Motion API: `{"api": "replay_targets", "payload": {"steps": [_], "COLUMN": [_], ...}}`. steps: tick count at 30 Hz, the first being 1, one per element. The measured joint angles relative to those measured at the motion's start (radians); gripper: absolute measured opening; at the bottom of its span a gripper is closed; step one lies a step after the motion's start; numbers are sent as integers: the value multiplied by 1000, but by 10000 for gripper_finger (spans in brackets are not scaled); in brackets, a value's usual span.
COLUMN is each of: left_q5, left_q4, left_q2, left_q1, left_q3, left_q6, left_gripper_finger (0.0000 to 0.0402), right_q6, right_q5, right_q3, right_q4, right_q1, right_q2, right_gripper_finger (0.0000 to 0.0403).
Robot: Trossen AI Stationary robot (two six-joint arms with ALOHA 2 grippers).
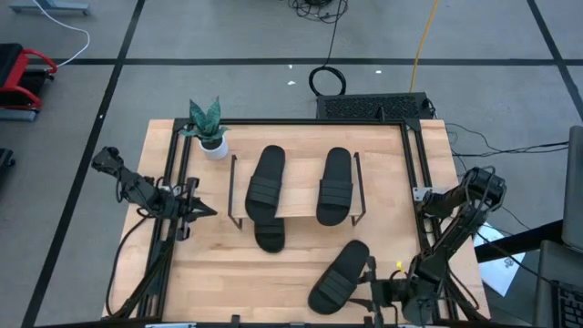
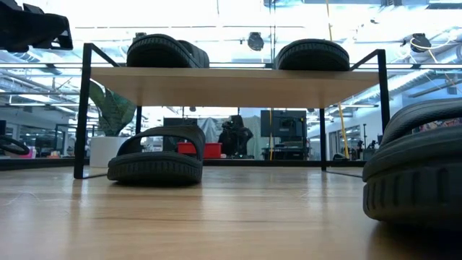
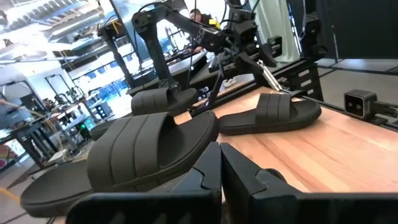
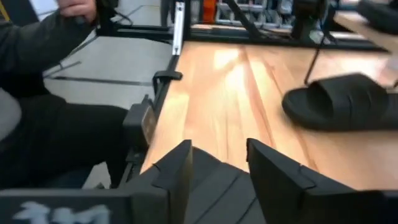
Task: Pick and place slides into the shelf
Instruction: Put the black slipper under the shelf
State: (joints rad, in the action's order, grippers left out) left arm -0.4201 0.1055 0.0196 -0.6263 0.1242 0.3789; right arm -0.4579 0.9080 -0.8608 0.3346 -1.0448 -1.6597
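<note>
The shelf (image 1: 296, 206) (image 2: 231, 83) stands mid-table. Two black slides (image 1: 266, 178) (image 1: 335, 185) lie on its plank. A third slide (image 1: 269, 237) (image 2: 155, 162) rests on the table under it, sticking out toward the near edge. The fourth slide (image 1: 337, 278) (image 2: 419, 170) lies sole-down on the table near the right near corner. My right gripper (image 1: 372, 273) (image 4: 217, 152) is open at that slide's right side, and its ribbed black surface (image 4: 214, 186) shows between the fingers. My left gripper (image 1: 205, 210) (image 3: 221, 155) is shut, left of the shelf, touching nothing. My right gripper comes level from the table's right, toward the fourth slide. I cannot tell whether the fingers touch it. The slide rests on the table.
A potted plant (image 1: 208, 128) stands at the shelf's far left corner. Black frame rails (image 1: 414, 182) run along the table's sides. A person's dark sleeve (image 4: 50, 56) shows beyond the table edge in the right wrist view. Bare wood (image 1: 228, 273) lies near the front left.
</note>
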Motion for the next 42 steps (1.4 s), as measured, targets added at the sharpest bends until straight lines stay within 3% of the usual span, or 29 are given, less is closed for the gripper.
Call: {"api": "replay_targets", "payload": {"steps": [5, 13, 18, 23, 36, 42], "left_q5": [0, 1, 1, 1, 10, 10], "left_q4": [13, 22, 23, 24, 27, 27], "left_q2": [0, 0, 0, 0, 0, 0], "left_q1": [13, 13, 13, 13, 13, 13], "left_q3": [0, 0, 0, 0, 0, 0], "left_q6": [-23, -27, -27, -27, -26, -27], "left_gripper_finger": [17, 16, 2, 12, 2, 14], "right_q6": [-129, -299, -515, -715, -738, -712], "right_q5": [-102, -165, -178, -204, -335, -338], "right_q3": [0, 0, 1, 1, 1, 3], "right_q4": [-62, -110, -314, -476, -422, -413], "right_q1": [5, -1, -15, 1, 65, 91], "right_q2": [0, 2, 29, 45, 46, 46], "right_gripper_finger": [174, 171, 152, 145, 148, 148]}}
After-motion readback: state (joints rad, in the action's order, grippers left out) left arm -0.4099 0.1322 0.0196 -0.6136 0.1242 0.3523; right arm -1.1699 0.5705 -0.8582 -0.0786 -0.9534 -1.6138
